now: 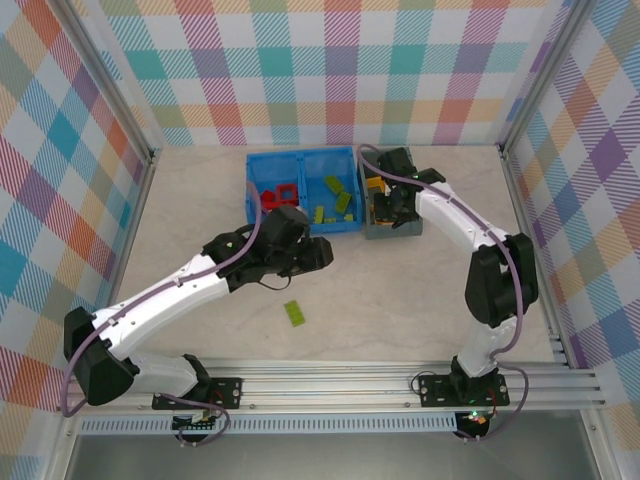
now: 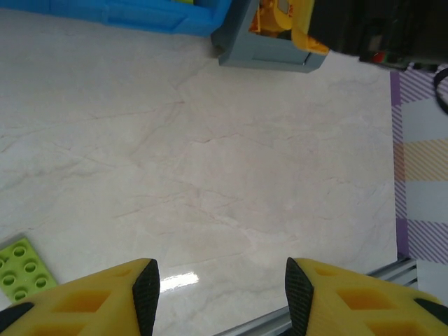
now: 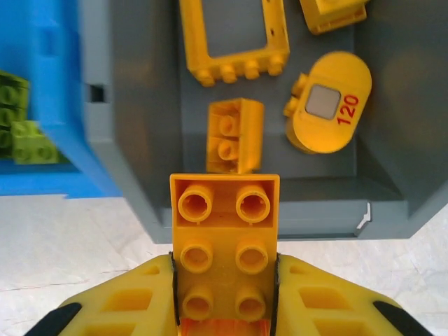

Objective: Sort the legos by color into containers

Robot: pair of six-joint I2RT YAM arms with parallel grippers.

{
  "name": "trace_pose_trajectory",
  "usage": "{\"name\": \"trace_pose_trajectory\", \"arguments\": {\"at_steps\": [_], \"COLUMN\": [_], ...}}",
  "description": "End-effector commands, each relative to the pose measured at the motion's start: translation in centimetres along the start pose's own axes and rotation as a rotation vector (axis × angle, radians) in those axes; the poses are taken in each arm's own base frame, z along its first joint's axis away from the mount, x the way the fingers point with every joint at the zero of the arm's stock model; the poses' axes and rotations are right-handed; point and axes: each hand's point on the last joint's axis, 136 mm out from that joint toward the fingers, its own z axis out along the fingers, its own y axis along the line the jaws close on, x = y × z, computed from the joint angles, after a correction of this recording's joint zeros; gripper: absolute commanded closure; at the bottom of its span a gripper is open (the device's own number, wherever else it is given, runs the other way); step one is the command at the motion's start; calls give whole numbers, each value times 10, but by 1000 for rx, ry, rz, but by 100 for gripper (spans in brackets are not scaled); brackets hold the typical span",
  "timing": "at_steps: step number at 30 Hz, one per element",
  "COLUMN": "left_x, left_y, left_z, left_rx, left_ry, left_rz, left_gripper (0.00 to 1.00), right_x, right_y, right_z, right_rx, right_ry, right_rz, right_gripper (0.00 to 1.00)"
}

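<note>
The right gripper point(image 3: 224, 297) is closed on an orange-yellow brick point(image 3: 224, 231), with a finger pressed against each long side at its lower end. In the right wrist view the brick sits at lower centre with its studs facing the camera, two across and three along. Its long axis runs straight up the frame. The free end points up at the near wall of the grey bin point(image 3: 140, 105) and overlaps that wall's edge.

In the bin above it lie more orange-yellow pieces. There is a small two-stud brick point(image 3: 234, 133) with its long axis also up the frame, an open rectangular frame point(image 3: 234, 38) at top centre, and a rounded piece marked 120 point(image 3: 329, 112) to the right. At the left edge, lime bricks point(image 3: 21, 129) lie in the blue bin point(image 3: 49, 84), which is touching the grey one.

The left gripper point(image 2: 220, 294) stands well open with nothing between its fingers, over bare table point(image 2: 231, 175). A lime green brick point(image 2: 24, 269) lies flat on the table with its studs up, at the lower left of the left wrist view, just beside the left finger.

In the top view, red bricks point(image 1: 280, 193) lie in the blue bin's left compartment.
</note>
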Motion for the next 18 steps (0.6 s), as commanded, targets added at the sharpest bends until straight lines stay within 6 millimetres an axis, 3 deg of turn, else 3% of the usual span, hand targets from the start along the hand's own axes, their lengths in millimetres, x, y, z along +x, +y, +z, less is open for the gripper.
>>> {"name": "trace_pose_trajectory", "arguments": {"at_steps": [1,9,14,18], "left_x": [-20,-12,-6,-2], "left_y": [-42,-41,-43,-47], "left_z": [-4,-1,1,4], "left_rx": [83,51,51,51], "left_ry": [-96,-90,-89,-83], "left_rz": [47,75,81,89], "left_gripper": [48,48,48,47], "right_x": [-18,-28,-28,-29], "right_y": [-15,-31,-32,-27], "right_z": [20,55,65,68], "right_rx": [104,195,153,129], "right_ry": [46,114,114,121], "right_rz": [21,16,29,25], "right_gripper": [74,73,71,57]}}
